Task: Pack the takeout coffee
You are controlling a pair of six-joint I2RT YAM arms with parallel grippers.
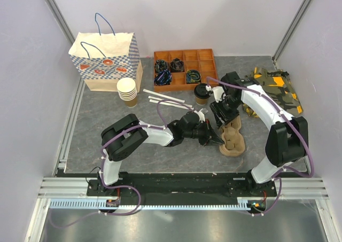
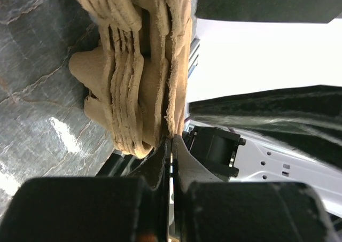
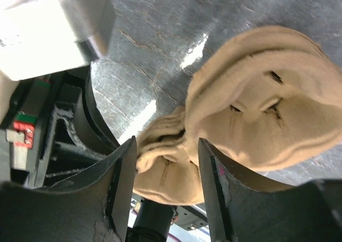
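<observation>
Kraft-brown with a round black plastic lid, the small takeout coffee cup point(image 1: 201, 94) stands upright on the grey mottled table point(image 1: 107, 130) in the top view. It is just in front of the near edge of the orange compartmented tray point(image 1: 206, 55), and neither gripper holds it. Several of the tray's left and middle compartments hold dark coiled items, some with blue; what they are cannot be told. To the left a stack of lidless cream paper cups point(image 1: 127, 91) sits beside an upright paper bag with a blue check pattern and blue handles point(image 1: 104, 60); the inside of the bag is not visible. White sticks point(image 1: 165, 99) lie between the paper cups and the coffee. A camouflage cloth point(image 1: 278, 87) lies at the far right. In front of the coffee rests a stack of tan moulded-pulp cup carriers point(image 1: 233, 139). The left gripper point(image 1: 216, 140) meets the stack's left edge and the right gripper point(image 1: 224, 114) hangs over its far end.

In the left wrist view, the stack of carriers point(image 2: 128, 92) shows edge-on as layered sheets. The left gripper point(image 2: 171, 146) has its fingers pressed together on the rim of the top carrier point(image 2: 176, 49), the outermost sheet.

In the right wrist view, the right gripper point(image 3: 165, 167) has its fingers point(image 3: 123, 183) apart, one on each side of a lobe of the carrier stack point(image 3: 256, 119). The lobe nearly fills the gap between them, and whether they touch it cannot be told.
</observation>
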